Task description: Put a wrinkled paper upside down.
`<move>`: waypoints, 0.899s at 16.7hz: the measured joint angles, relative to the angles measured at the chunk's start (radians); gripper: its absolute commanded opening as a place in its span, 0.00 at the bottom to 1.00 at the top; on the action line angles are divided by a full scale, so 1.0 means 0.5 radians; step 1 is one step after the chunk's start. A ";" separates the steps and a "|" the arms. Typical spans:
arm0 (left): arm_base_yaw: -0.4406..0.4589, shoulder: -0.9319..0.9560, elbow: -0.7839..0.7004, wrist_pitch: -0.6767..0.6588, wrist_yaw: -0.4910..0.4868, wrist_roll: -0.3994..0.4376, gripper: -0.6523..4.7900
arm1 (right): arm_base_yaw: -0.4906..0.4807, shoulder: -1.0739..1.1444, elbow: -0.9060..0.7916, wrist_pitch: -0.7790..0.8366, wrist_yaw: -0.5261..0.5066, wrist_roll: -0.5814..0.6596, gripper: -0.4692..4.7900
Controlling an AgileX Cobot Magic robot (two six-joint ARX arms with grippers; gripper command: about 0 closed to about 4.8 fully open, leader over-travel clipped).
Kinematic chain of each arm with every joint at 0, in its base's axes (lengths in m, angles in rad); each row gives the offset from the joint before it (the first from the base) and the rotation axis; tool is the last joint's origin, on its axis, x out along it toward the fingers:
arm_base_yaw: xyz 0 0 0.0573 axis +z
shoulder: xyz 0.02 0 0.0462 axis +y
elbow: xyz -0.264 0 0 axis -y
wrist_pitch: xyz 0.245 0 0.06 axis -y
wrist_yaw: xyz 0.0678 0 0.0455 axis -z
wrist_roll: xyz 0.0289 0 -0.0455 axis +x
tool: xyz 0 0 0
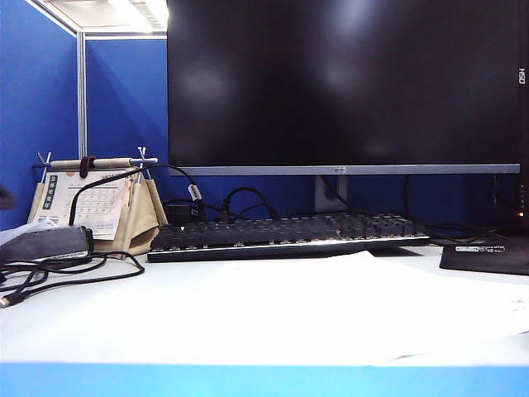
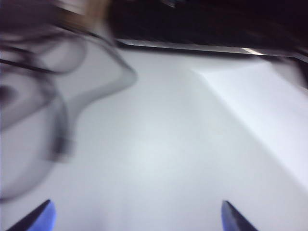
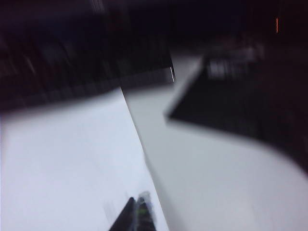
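The wrinkled paper (image 1: 331,306) lies flat on the white desk in front of the keyboard, white and mostly blank. Neither gripper shows in the exterior view. The left wrist view is blurred: my left gripper (image 2: 137,214) is open, its two blue-edged fingertips (image 2: 41,217) far apart over bare desk, and the paper (image 2: 269,106) lies off to one side of it. In the right wrist view, also blurred, my right gripper (image 3: 137,211) is shut with its dark tips pressed together. It hovers over the paper (image 3: 62,159) close to its side edge, with nothing seen between the tips.
A black keyboard (image 1: 289,233) and a large dark monitor (image 1: 343,83) stand behind the paper. A beige desk calendar (image 1: 91,203) and loose black cables (image 1: 58,273) occupy the left. A black pad (image 1: 488,255) lies at the right, close to the paper's edge (image 3: 240,106).
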 measured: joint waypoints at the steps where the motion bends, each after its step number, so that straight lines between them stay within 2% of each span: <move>1: -0.001 0.005 0.058 -0.025 0.212 -0.042 0.97 | -0.001 0.001 0.029 0.161 0.000 -0.065 0.09; 2: -0.003 0.005 0.127 -0.014 0.373 -0.060 0.97 | -0.001 0.001 0.076 0.227 0.000 -0.127 0.09; 3: -0.003 0.010 0.275 0.101 0.624 -0.049 0.97 | -0.003 0.016 0.213 0.290 0.013 -0.257 0.09; 4: -0.005 0.013 0.423 0.121 0.645 0.018 0.97 | -0.019 0.080 0.395 0.312 0.079 -0.356 0.10; 6: -0.001 0.154 0.600 -0.056 0.546 0.148 0.97 | -0.104 0.237 0.580 0.220 0.111 -0.381 0.32; 7: -0.002 0.362 0.749 -0.260 0.540 0.217 0.97 | -0.180 0.369 0.687 0.133 0.053 -0.380 0.40; 8: -0.002 0.520 0.853 -0.328 0.558 0.232 0.97 | -0.249 0.475 0.764 0.078 -0.035 -0.355 0.50; 10: -0.002 0.997 1.136 -0.364 0.672 0.287 0.97 | -0.500 0.779 0.935 -0.080 -0.369 -0.179 0.55; 11: -0.002 1.298 1.279 -0.355 0.708 0.293 0.97 | -0.740 1.039 1.024 -0.212 -0.739 -0.055 0.56; 12: -0.002 1.395 1.312 -0.316 0.713 0.292 0.97 | -0.896 1.186 1.032 -0.293 -1.021 0.058 0.56; 13: -0.002 1.453 1.315 -0.265 0.742 0.293 0.97 | -1.105 1.341 1.018 -0.383 -1.408 0.199 0.58; 14: -0.002 1.472 1.315 -0.241 0.758 0.293 0.97 | -1.247 1.452 1.019 -0.397 -1.682 0.272 0.61; 15: -0.002 1.471 1.315 -0.233 0.779 0.293 0.97 | -1.330 1.548 1.020 -0.397 -1.853 0.307 0.61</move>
